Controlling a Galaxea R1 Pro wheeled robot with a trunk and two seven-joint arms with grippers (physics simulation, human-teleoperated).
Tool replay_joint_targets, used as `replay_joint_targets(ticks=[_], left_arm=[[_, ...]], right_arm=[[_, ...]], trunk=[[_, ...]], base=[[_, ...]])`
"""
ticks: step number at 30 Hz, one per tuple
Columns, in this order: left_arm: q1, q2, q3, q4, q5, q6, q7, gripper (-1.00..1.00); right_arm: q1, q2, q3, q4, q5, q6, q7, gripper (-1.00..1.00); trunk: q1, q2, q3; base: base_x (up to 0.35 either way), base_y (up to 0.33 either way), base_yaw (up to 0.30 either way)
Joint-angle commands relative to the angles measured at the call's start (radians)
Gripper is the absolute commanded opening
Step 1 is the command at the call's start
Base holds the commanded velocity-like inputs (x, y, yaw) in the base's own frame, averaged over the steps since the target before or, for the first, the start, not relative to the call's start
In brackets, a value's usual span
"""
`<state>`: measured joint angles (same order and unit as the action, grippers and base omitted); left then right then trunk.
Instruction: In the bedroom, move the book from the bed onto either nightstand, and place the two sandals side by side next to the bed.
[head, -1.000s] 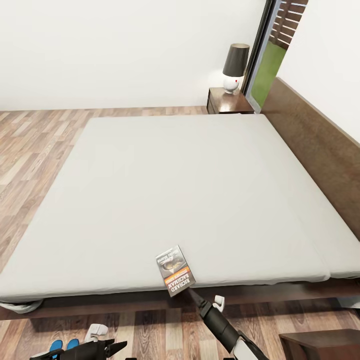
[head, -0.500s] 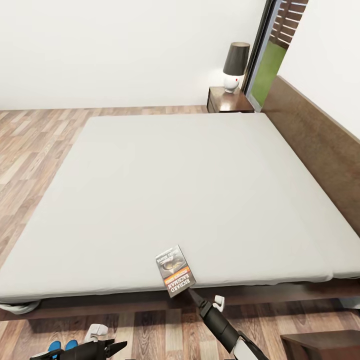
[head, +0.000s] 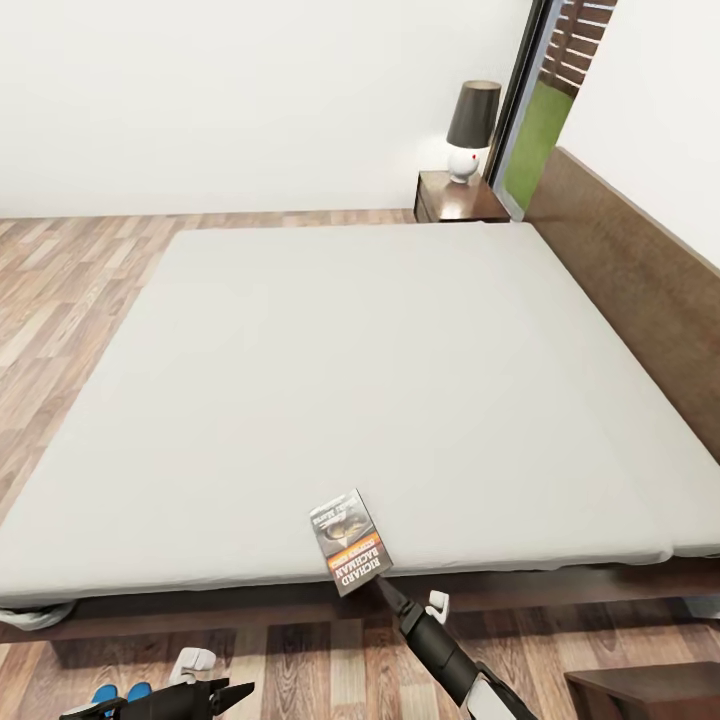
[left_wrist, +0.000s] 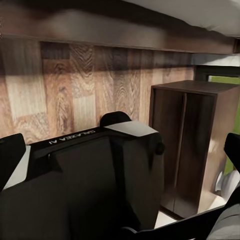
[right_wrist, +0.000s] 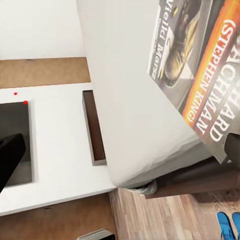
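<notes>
Partly cropped, blue sandals peek beside the left tool.

The book cover reads "Richard Bachman (Stephen King)".

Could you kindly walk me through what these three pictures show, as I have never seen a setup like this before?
These are simulator renders from a wheeled robot with two arms. The large picture comes from a camera on its head, looking down over a bed with a bare grey mattress. A book is at the mattress's near edge. The right hand reaches up to the book's near edge; whether it grips the book, I cannot tell. The left hand hangs low near the floor, holding nothing. Two blue sandals lie on the floor beside it. A nightstand with a lamp stands at the far corner.

The other two pictures come from cameras on the wrists. The right one shows the book close up.
</notes>
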<state>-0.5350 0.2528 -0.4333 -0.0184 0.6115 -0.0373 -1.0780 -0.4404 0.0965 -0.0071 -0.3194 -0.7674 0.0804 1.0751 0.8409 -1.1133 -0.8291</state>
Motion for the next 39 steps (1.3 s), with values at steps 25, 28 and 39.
replay_joint_targets(ticks=[25,28,39], left_arm=[[0.000,0.000,-0.008,0.000,0.007,-0.003,-0.002,1.00],[0.000,0.000,-0.008,0.000,0.007,-0.004,-0.002,1.00],[0.000,0.000,-0.008,0.000,0.007,-0.003,-0.002,1.00]], right_arm=[[0.000,0.000,-0.001,0.002,-0.006,0.007,0.000,1.00],[0.000,0.000,-0.001,0.002,-0.006,0.007,0.000,1.00],[-0.001,0.000,-0.001,0.001,-0.006,0.008,0.000,1.00]], trunk=[[0.061,-0.113,-0.051],[0.073,-0.134,-0.060],[0.107,-0.197,-0.088]], base=[[0.000,0.000,0.000],[0.000,0.000,0.000],[0.000,0.000,0.000]])
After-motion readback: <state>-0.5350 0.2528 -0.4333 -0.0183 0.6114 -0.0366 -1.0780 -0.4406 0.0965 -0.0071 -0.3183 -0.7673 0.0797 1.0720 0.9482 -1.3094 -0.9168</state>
